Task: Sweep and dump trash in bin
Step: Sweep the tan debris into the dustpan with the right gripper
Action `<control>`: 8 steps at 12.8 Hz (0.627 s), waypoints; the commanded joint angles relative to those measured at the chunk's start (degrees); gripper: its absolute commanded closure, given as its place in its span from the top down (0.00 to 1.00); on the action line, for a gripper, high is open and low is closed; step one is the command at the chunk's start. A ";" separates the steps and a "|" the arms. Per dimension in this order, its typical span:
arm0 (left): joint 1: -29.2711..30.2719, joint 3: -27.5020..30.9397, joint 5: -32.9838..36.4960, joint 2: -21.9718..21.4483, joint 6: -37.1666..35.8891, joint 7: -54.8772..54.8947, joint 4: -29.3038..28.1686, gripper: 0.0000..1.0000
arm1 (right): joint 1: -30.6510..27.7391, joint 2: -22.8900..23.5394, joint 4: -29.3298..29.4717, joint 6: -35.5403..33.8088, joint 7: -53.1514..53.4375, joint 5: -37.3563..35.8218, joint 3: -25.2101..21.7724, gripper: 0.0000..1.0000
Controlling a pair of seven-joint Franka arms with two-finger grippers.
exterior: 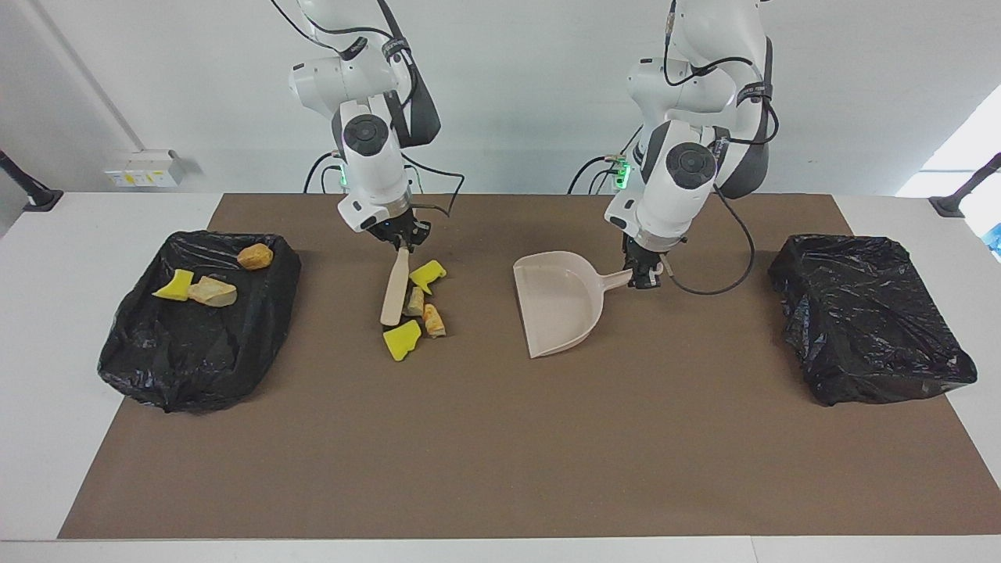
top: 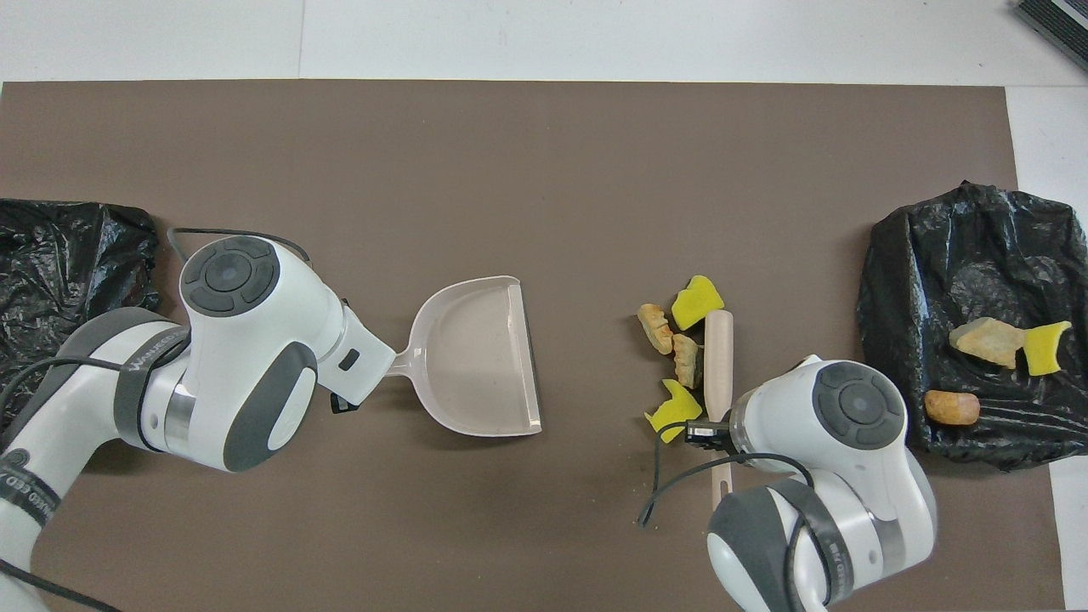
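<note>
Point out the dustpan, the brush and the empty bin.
dustpan [exterior: 559, 301]: facing view, middle of its tray.
brush [exterior: 395, 289]: facing view, wooden back.
empty bin [exterior: 868, 320]: facing view, black liner.

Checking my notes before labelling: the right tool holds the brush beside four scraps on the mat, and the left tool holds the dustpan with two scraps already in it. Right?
Not quite. The dustpan is empty, as the overhead view shows. The rest stands: the right tool holds the brush beside four scraps on the mat, and the left tool holds the dustpan.
</note>
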 commanded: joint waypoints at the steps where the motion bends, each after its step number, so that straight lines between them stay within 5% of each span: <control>1: -0.75 0.59 0.66 -2.17 1.64 -0.85 -2.29 0.00 | 1.05 1.81 2.47 1.55 1.86 2.91 0.12 0.00; 8: -0.75 0.59 0.66 -2.17 1.64 -1.29 -2.29 0.00 | 9.57 11.74 13.19 2.35 9.87 3.17 0.21 0.00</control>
